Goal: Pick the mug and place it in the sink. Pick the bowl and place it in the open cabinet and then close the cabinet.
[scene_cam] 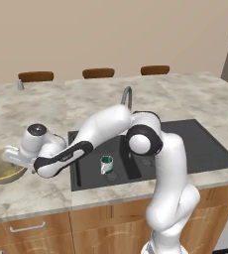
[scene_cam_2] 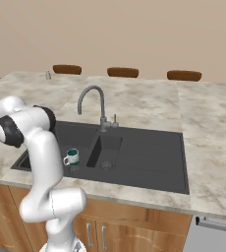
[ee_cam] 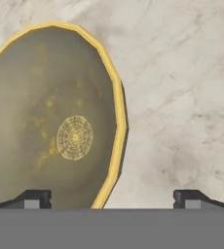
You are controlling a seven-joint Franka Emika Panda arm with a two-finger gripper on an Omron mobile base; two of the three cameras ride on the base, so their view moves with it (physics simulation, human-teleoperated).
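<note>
My fingers stood wide, straddling the bowl's yellow rim on the bench; the mug already sat in the sink. I needed a straight descent before pinching the rim.

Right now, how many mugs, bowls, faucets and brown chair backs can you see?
mug: 1
bowl: 1
faucet: 1
brown chair backs: 3
Total: 6
</note>
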